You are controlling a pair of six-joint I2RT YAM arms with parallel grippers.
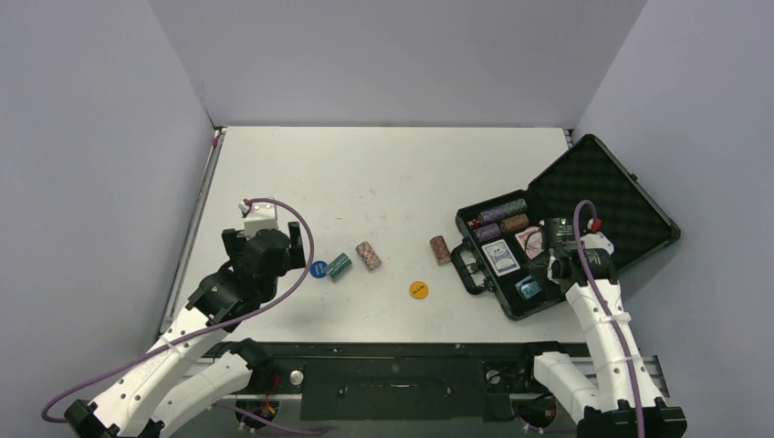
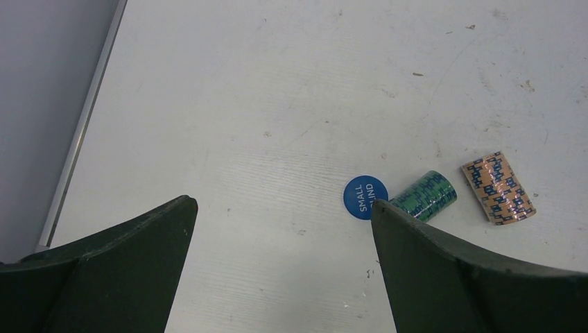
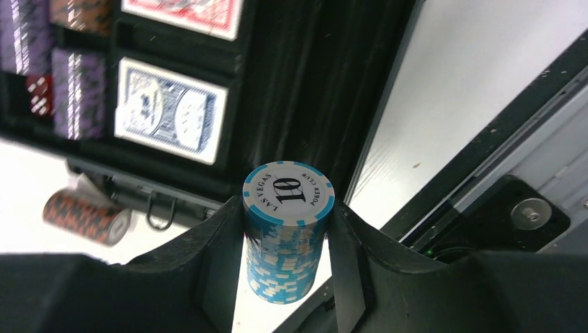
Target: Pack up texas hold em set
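Blue chip stack clamped in right tool

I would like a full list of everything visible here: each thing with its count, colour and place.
case: one, black, open, table's right side
decks: two, blue and red, in case
packed stacks: four, purple, green and brown, in case
dice: red, count unclear, in case
loose stacks: three, green, orange, brown, lying mid-table
blue disc: one, beside green stack
yellow disc: one, alone, mid-table
pale blue stack: one, in right hand
table: one, white
left hand: open, near blue disc
right hand: shut on pale blue stack, by case
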